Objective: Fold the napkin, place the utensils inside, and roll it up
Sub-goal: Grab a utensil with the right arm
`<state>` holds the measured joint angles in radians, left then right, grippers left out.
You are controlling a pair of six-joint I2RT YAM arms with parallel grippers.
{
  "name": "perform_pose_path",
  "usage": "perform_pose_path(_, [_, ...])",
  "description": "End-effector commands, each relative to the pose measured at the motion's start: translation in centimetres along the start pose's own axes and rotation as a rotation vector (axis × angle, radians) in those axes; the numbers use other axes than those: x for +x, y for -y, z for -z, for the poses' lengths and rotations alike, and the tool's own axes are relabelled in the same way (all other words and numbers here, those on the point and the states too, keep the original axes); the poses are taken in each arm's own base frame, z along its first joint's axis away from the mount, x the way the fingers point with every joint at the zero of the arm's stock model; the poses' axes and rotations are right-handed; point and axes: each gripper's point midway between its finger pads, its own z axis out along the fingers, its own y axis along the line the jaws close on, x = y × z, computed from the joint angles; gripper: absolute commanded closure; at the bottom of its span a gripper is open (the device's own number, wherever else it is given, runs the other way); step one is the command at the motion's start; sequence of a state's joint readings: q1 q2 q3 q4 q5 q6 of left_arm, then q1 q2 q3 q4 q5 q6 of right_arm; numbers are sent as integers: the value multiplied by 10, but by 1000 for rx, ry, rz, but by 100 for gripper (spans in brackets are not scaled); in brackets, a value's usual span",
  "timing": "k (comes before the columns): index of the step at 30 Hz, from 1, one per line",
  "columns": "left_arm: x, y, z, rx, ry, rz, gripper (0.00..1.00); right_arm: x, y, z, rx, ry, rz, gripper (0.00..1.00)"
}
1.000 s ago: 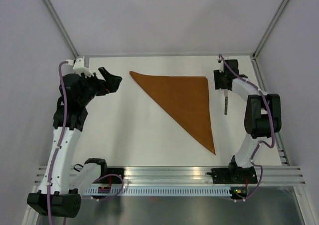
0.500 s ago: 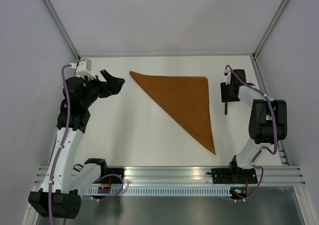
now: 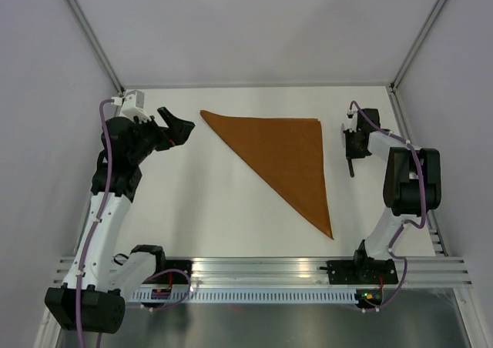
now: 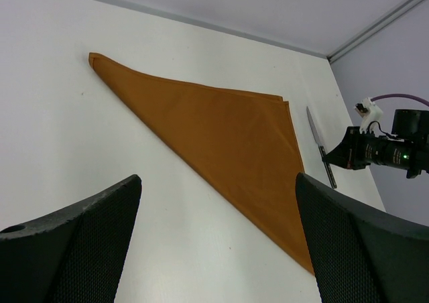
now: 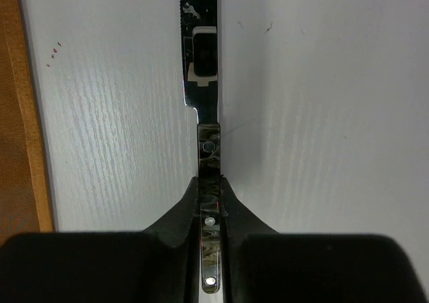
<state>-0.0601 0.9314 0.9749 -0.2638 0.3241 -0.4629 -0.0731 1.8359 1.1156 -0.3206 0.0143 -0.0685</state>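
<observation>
The napkin (image 3: 285,157) lies folded into a rust-orange triangle at the middle back of the table, its long point toward the near right; it also lies across the middle of the left wrist view (image 4: 228,139). The knife (image 5: 201,48) lies right of it, blade pointing away from the arm. My right gripper (image 5: 210,182) is shut on its dark handle, both fingers pressed against the sides. From above, the right gripper (image 3: 352,149) sits low over the knife (image 3: 351,168). My left gripper (image 3: 181,128) hovers open left of the napkin, with nothing between its fingers (image 4: 80,236).
The enclosure's white walls and metal frame posts (image 3: 404,63) stand close behind and beside the right arm. The napkin's right edge (image 5: 23,115) lies a short way left of the knife. The table's metal rail (image 3: 262,271) runs along the near edge.
My right gripper has moved nearer along the knife and closed on its handle. The left arm has shifted slightly and stays open.
</observation>
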Motion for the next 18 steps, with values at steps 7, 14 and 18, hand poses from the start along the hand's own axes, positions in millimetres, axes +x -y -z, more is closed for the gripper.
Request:
perform_pose_path(7, [-5,9,-13,55,-7,77,0,14,7,-5,-45,-39,8,100])
perform_pose_path(14, [-11,15,-13,75,-5,54,0,-13,-4,21,-123,58,35,100])
perform_pose_path(18, [-13,14,-13,67,-6,39,0,-27,-11,40,-166,98,52,100])
